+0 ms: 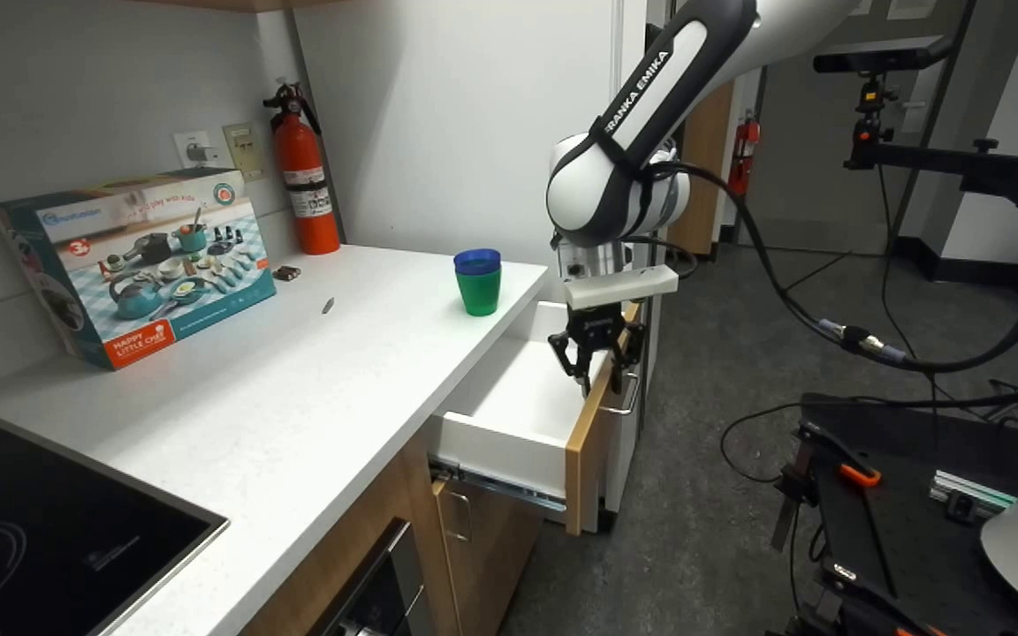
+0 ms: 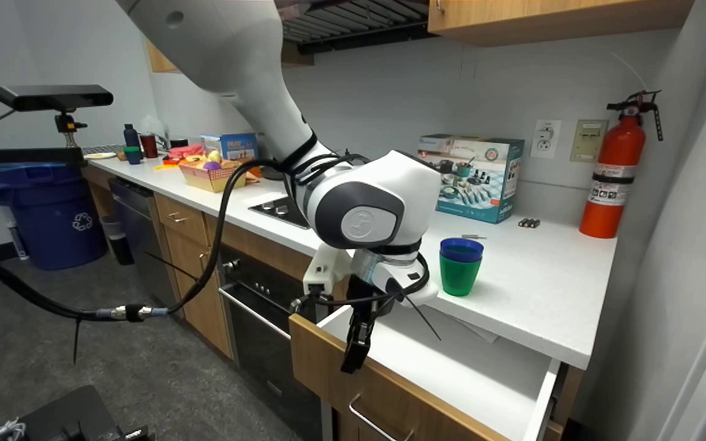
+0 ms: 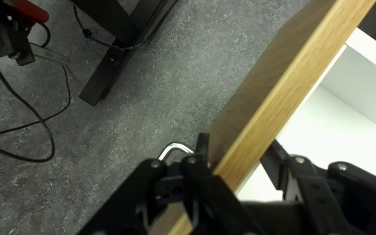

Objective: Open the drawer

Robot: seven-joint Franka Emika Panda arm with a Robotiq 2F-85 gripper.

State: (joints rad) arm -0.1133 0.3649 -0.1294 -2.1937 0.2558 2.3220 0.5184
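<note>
The drawer [image 1: 587, 450] is pulled out, with its white inner box showing under the counter. Its tan wood front also shows in an exterior view [image 2: 322, 361] and in the wrist view [image 3: 286, 88]. My gripper [image 1: 602, 386] points down over the front panel's top edge. In the wrist view my gripper [image 3: 238, 143] has its fingers spread, one on each side of the panel. One finger is inside the box close to the panel; the other is outside near the metal handle [image 3: 175, 146]. Whether either finger touches the panel cannot be told.
A green cup with a blue cup in it [image 1: 478, 287] stands on the white counter [image 1: 297, 397] near its edge, above the drawer. A toy box [image 1: 155, 265] and a fire extinguisher [image 1: 301, 177] stand farther back. A black cart [image 1: 880, 530] is across the floor.
</note>
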